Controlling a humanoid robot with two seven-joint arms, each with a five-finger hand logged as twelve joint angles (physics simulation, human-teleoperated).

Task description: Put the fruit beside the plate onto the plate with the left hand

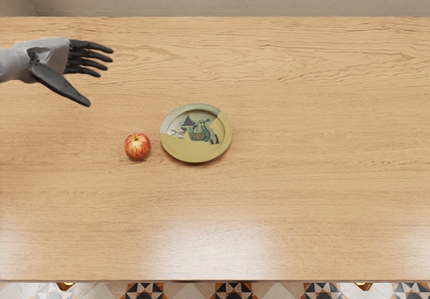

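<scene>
A: Where's the left hand (pixel 64 67)?
B: Far left over the table (pixel 302 198), fingers (pixel 91 56) spread, thumb angled down, holding nothing.
A: The apple (pixel 137 146)?
B: On the table, well apart from the hand, just left of the plate (pixel 196 133), not touching it.
A: And the plate?
B: It carries a bird picture.

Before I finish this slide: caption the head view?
Open left robot hand hovers apart from the apple beside the plate.
</scene>
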